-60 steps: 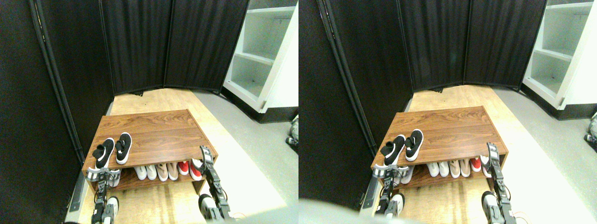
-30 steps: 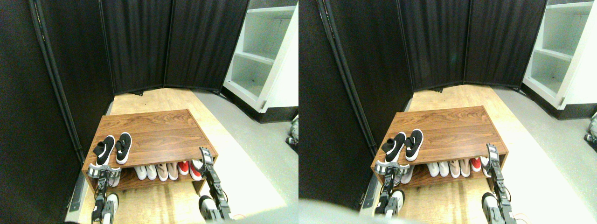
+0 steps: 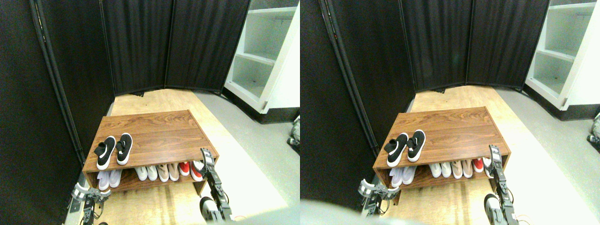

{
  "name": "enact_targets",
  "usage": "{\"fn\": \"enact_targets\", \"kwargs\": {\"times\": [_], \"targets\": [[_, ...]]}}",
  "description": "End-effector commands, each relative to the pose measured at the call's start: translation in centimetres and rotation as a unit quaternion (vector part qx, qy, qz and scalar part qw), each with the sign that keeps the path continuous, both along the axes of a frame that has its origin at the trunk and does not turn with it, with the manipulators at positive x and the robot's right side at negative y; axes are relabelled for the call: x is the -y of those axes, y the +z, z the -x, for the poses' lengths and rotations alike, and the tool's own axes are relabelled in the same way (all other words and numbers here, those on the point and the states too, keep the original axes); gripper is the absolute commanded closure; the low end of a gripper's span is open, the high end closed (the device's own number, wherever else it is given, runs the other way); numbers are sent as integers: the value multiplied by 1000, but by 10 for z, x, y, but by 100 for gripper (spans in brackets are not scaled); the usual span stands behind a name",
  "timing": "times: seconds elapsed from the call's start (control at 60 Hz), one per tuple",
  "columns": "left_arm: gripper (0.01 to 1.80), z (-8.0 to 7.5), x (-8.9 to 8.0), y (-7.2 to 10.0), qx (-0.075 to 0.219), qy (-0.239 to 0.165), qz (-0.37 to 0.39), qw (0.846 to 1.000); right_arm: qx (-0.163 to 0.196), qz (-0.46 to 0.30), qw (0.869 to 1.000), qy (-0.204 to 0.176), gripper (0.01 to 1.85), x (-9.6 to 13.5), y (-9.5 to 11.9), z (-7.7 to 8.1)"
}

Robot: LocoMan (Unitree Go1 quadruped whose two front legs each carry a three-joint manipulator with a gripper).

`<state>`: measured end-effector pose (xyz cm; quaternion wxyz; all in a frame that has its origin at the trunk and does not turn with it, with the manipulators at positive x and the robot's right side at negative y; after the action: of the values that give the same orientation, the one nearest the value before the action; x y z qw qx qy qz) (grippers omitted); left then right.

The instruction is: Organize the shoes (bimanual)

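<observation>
Rack top [image 3: 154, 136]: shoes [image 3: 112, 149] above left claw [image 3: 84, 193]

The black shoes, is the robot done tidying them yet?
Nearly, it seems. The black shoes sit side by side atop the wooden rack. Neither the left gripper nor the right gripper holds a shoe. Nothing obvious looks left.

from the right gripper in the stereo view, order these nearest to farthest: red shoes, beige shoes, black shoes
From the right gripper:
1. red shoes, lower shelf, beside it
2. beige shoes, lower shelf, middle
3. black shoes, on top, far left
</observation>
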<state>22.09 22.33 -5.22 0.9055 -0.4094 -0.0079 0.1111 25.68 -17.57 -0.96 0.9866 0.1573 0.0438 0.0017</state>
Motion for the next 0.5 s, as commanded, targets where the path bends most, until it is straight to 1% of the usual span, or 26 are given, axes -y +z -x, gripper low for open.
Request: {"fn": "enact_targets", "kwargs": {"times": [0.017, 0.05, 0.067, 0.083, 0.15, 0.2, 0.217, 0.25, 0.317, 0.333, 0.367, 0.383, 0.4, 0.417, 0.433, 0.45, 0.467, 0.483, 0.5], "targets": [[62, -2, -16, 14, 38, -12, -43, 998, 27, -8, 1000, 4, 140, -2, 7, -3], [63, -2, -18, 15, 39, -12, -46, 998, 27, -8, 1000, 4, 140, -2, 7, -4], [63, -2, -22, 17, 41, -11, -52, 998, 27, -7, 1000, 4, 140, -2, 7, -4], [69, -1, -24, 20, 46, -11, -53, 997, 27, -7, 1000, 5, 140, -2, 7, -4], [78, 1, -33, 31, 57, -2, -55, 997, 25, -9, 1000, 3, 139, -3, 7, -5], [79, 2, -36, 39, 63, -1, -54, 997, 24, -9, 1000, 3, 139, -3, 7, -5], [79, 2, -36, 39, 63, -1, -54, 997, 24, -9, 1000, 3, 139, -3, 7, -5], [83, 2, -40, 45, 76, 5, -69, 995, 26, -10, 1000, 3, 139, -3, 6, -6], [88, 3, -42, 50, 85, 4, -74, 994, 30, -10, 999, 7, 139, -3, 5, -7], [101, 2, -44, 57, 98, 4, -81, 992, 31, -12, 999, 9, 140, -3, 5, -7], [107, 1, -44, 62, 104, 8, -86, 991, 30, -13, 999, 10, 141, -4, 5, -7], [114, 0, -44, 65, 110, 10, -82, 990, 29, -14, 999, 10, 141, -4, 5, -7], [114, 0, -44, 65, 110, 10, -82, 990, 29, -14, 999, 10, 141, -4, 5, -7], [118, -1, -43, 66, 114, 13, -81, 990, 29, -14, 999, 10, 141, -4, 5, -7], [128, -2, -43, 69, 125, 18, -80, 989, 30, -14, 999, 10, 141, -5, 5, -7], [143, -5, -43, 71, 137, 15, -80, 987, 31, -13, 999, 11, 142, -5, 5, -7], [157, -8, -43, 72, 143, 14, -88, 986, 31, -13, 999, 11, 142, -5, 6, -7], [164, -9, -44, 72, 143, 14, -95, 985, 31, -13, 999, 11, 142, -5, 5, -7], [164, -9, -44, 72, 143, 14, -95, 985, 31, -13, 999, 11, 142, -5, 5, -7]]}}
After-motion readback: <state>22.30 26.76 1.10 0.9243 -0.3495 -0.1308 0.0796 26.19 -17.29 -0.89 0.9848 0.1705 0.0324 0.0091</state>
